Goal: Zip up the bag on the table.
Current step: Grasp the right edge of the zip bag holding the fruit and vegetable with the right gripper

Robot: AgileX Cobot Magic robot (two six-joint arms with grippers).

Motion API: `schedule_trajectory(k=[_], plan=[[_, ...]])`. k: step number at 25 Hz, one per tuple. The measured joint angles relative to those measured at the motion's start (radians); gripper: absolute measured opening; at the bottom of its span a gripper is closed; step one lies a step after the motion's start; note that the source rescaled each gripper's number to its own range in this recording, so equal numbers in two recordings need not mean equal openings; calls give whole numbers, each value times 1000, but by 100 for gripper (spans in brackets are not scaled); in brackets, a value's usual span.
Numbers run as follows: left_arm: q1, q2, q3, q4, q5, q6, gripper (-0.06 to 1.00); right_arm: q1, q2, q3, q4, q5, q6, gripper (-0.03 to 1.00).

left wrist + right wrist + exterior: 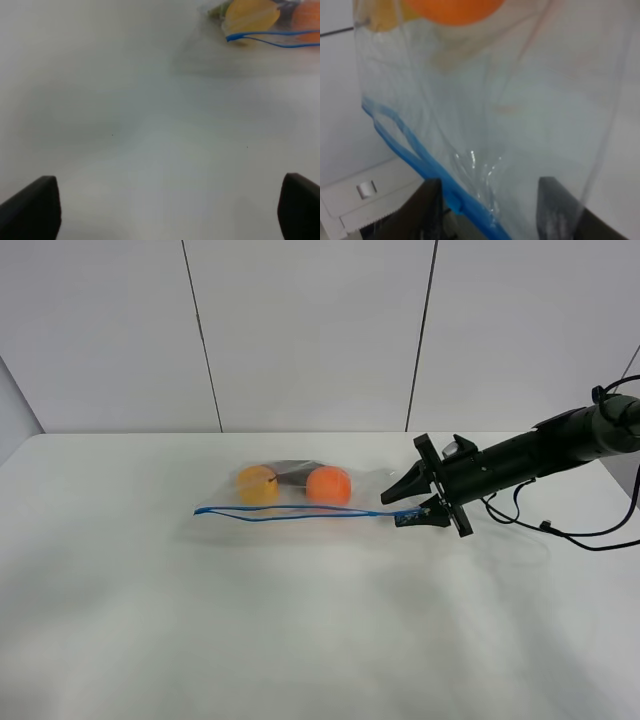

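Left arm is outside the high view. Only the left gripper (165,210) tips show in its wrist view, spread wide, nothing between. Bag (300,495) lies mid-table (300,640); its clear edges are hard to trace, and the dark item between the fruits (328,485) is unreadable. Right gripper (397,510): jaws apart, straddling the end of the zipper strip (290,514) — contact unclear, nothing clamped.

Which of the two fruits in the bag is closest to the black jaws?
The deep orange fruit. It lies on the side of the bag toward the right arm's jaws, while the yellower fruit sits farther off.
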Motion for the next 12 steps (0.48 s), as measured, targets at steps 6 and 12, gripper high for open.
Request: schedule_trajectory(k=[6,12], plan=[[0,0,0,0,0,0,100,3,0,0,-7,8,0,42],[0,0,0,0,0,0,100,3,0,0,-10,8,0,33]])
